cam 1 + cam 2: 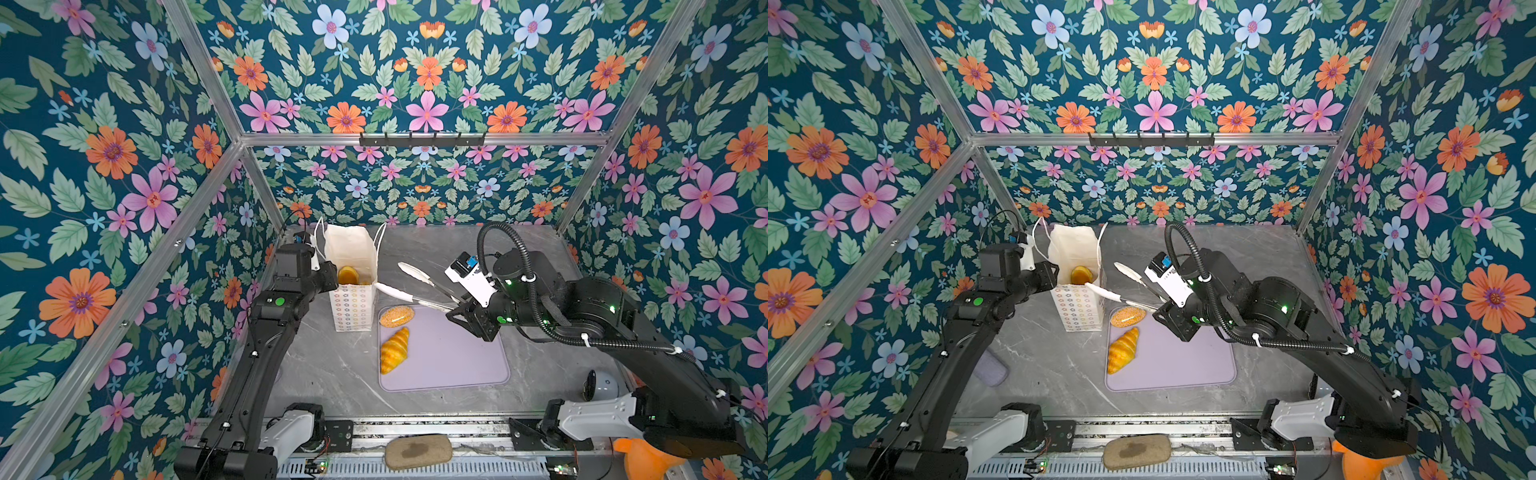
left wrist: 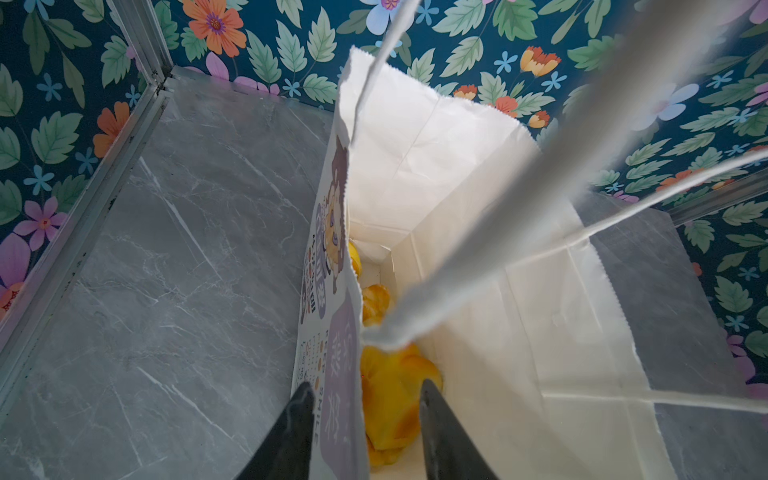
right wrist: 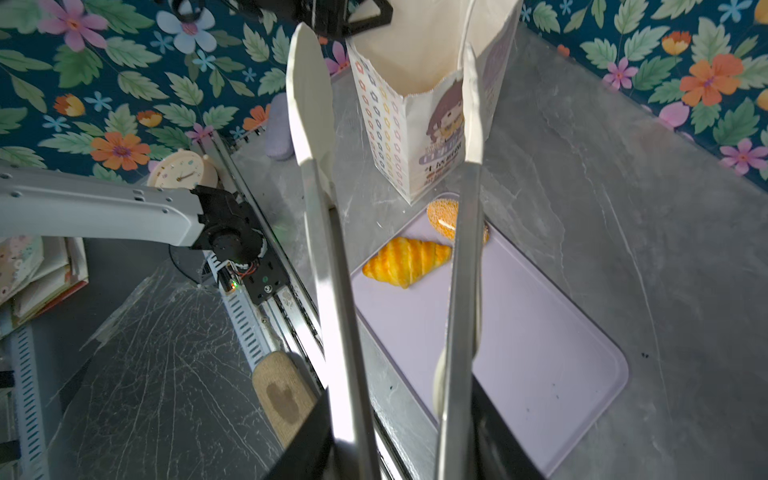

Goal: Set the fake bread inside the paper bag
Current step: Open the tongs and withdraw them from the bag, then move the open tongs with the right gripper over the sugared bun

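Though near tongs (image 1: 419, 286), croissant (image 1: 394, 350) apart from right hand (image 1: 459, 308)

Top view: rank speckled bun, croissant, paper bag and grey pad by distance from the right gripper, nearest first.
1. speckled bun, far-left corner of the mat, just left of the right gripper.
2. croissant, mat's left edge.
3. paper bag, left of the mat.
4. grey pad, at the near edge.

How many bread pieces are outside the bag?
2: a croissant and a speckled bun, both on the mat, the bun nearer the bag. More lie inside the bag, partly hidden.
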{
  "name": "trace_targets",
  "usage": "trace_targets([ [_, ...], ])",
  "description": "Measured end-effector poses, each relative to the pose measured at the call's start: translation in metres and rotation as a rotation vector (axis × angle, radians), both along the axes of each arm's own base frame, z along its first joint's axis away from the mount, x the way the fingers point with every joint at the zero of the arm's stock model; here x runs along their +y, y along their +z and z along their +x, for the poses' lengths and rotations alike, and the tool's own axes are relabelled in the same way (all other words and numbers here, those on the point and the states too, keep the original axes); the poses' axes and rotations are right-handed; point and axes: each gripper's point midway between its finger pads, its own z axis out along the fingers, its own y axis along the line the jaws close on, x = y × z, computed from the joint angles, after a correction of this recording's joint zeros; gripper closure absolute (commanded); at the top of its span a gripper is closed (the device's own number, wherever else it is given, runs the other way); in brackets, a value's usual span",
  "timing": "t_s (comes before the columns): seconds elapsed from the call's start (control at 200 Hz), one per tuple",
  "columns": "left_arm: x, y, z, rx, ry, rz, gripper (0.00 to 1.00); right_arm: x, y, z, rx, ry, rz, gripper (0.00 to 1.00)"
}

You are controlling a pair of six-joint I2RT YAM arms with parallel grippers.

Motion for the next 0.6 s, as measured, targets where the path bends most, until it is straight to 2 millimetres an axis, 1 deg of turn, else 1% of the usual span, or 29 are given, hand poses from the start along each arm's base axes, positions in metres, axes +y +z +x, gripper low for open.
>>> trace_targets([
  [0.105, 0.001, -0.001, 0.0, 0.003, 0.003, 0.002, 0.56, -0.012, -0.027, 0.002, 0.025, -0.029, -0.053, 0.58],
  [0.2, 0.001, -0.002, -0.001, 0.006, 0.003, 0.002, 0.56, -0.024, -0.045, 0.008, 0.042, -0.07, -0.091, 0.59],
  [0.3, 0.001, -0.002, -0.002, 0.008, 0.006, -0.003, 0.56, -0.031, -0.062, 0.013, 0.063, -0.098, -0.121, 0.61],
  [0.6, 0.001, -0.001, -0.004, 0.003, 0.008, -0.012, 0.57, -0.034, -0.103, 0.014, 0.121, -0.105, -0.203, 0.63],
])
